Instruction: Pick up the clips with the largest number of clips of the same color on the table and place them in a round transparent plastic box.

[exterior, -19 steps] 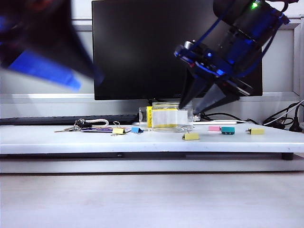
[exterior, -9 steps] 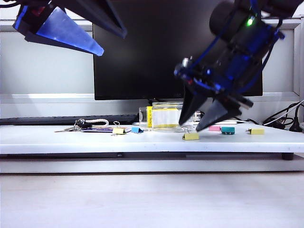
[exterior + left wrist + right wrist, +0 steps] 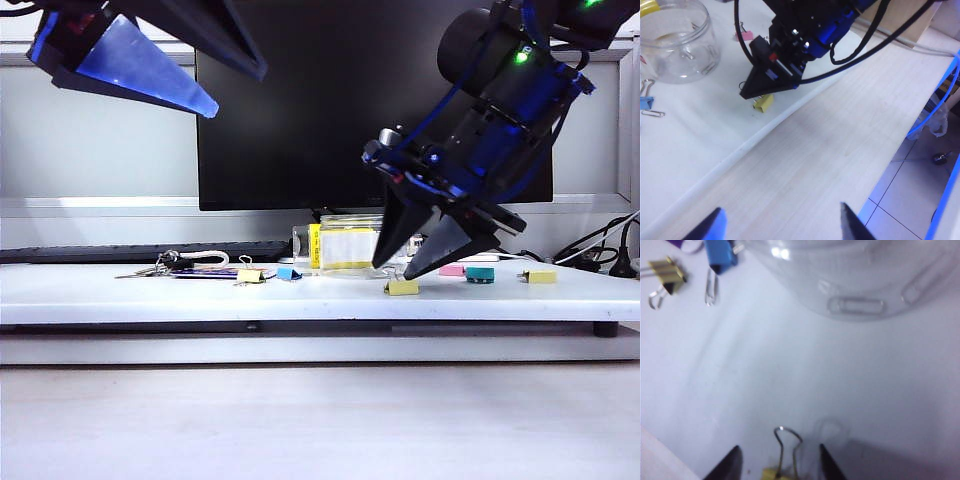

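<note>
— Though not yet gripped, sits ready for it: front yellow clip [image 3: 402, 287] on the table [image 3: 200, 300], just before the round transparent plastic box [image 3: 348, 248]. Which step, then?

— Approach and grasp, by the look of it. Right gripper [image 3: 394, 271] low over that clip, jaws partly open, nothing between them but air (no contact visible). Nothing of the yellow set in the box, so early in the job, at a guess.

— And the next move?

— Needs a short drop, then a squeeze on the yellow body rather than on the wire handle alone; after that, a lift over the box rim. Risk: nudging the clip away along the smooth top.

— Other two yellow clips?

— One far left [image 3: 250, 275], beside a blue clip [image 3: 288, 273]; one far right [image 3: 541, 276], past a pink clip [image 3: 451, 270]. Both well apart from the box.

— Left gripper?

— High at the exterior view's upper left [image 3: 238, 93], open and empty, well away from everything.

— Anything shown by one view only?

— Right wrist view: wire handle standing between the spread fingers [image 3: 735, 460], plus paper clips [image 3: 856, 305] seen through the box wall. Left wrist view: clip [image 3: 763, 103] partly hidden under the right claw, close to the table's front edge. Exterior view alone: all three yellow clips at once.
</note>
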Robot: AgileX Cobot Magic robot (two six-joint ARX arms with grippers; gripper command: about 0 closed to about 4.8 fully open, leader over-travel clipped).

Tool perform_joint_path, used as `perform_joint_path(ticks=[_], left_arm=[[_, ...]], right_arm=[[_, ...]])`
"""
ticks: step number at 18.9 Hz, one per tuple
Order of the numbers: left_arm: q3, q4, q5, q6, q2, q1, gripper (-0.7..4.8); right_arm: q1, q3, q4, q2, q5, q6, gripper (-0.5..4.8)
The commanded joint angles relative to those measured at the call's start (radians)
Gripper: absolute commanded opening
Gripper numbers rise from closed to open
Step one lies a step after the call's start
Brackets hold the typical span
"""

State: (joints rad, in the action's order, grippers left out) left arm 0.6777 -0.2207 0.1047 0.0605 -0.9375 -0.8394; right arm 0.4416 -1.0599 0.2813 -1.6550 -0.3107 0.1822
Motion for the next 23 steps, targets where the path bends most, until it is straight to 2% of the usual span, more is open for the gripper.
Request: perform_joint_path(ticks=[1,8,10,15,17,22,23], left_arm=[[0.005,0.013,0.005,0.0,0.002,-0.001,3.05],[0.005,0.013,0.005,0.0,0.002,-0.001,3.05],[0.005,0.013,0.005,0.0,0.002,-0.001,3.05],[0.005,0.013,0.005,0.0,0.002,-0.001,3.05],[0.005,0.013,0.005,0.0,0.002,-0.001,3.05],[0.005,0.008,0.005,0.0,0.002,-0.001,3.05],[0.005,0.005,0.005,0.0,0.002,-0.001,3.05]], right_arm=[[0.001,-0.005,-0.039,-0.001,-0.003,-0.003,1.37],[0.001,-0.006,-0.058,-0.057,0.004,-0.003,1.34],[0.001,-0.006,-0.072,-0.061,0.005,-0.003,0.85],[0.001,-0.006,-0.107,-0.061,0.004,-0.003,0.39],[0.001,-0.006,-0.113,-0.061,0.004,-0.003,-0.01],[0.0,-0.006,-0.13,-0.061,0.002,-0.003,0.0],[0.0,-0.007,-0.13,-0.061,0.001,-0.004,0.24]])
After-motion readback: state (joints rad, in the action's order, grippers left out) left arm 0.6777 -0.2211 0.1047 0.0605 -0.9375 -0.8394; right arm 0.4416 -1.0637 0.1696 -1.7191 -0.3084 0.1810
